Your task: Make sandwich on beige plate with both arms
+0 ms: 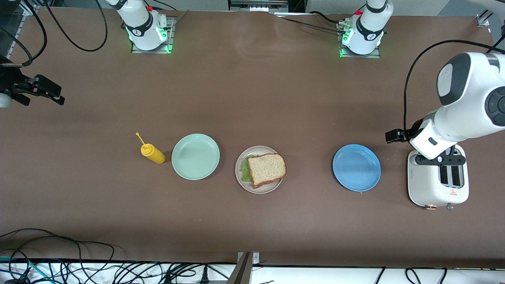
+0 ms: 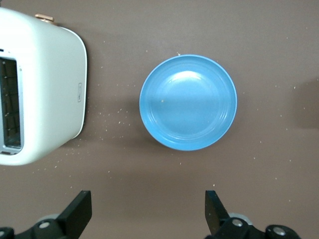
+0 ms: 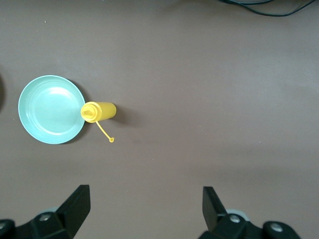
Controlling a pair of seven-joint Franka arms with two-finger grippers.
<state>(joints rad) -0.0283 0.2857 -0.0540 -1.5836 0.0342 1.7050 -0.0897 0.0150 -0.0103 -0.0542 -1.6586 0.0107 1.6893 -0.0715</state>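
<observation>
The sandwich [image 1: 267,169] lies on the beige plate [image 1: 256,151] in the middle of the table: a brown bread slice on top, green lettuce sticking out beneath it. My left gripper [image 1: 440,159] [image 2: 148,211] hangs high by the toaster at the left arm's end, open and holding nothing. My right gripper [image 1: 53,94] [image 3: 146,209] hangs high over the right arm's end of the table, open and empty as well. Neither wrist view shows the sandwich or the beige plate.
A mint-green plate [image 1: 195,156] [image 3: 51,109] lies beside the beige plate, with a yellow squeeze bottle [image 1: 153,154] [image 3: 99,111] on its side next to it. Toward the left arm's end are a blue plate [image 1: 356,167] [image 2: 188,102] and a white toaster [image 1: 438,193] [image 2: 40,89]. Crumbs dot the table there.
</observation>
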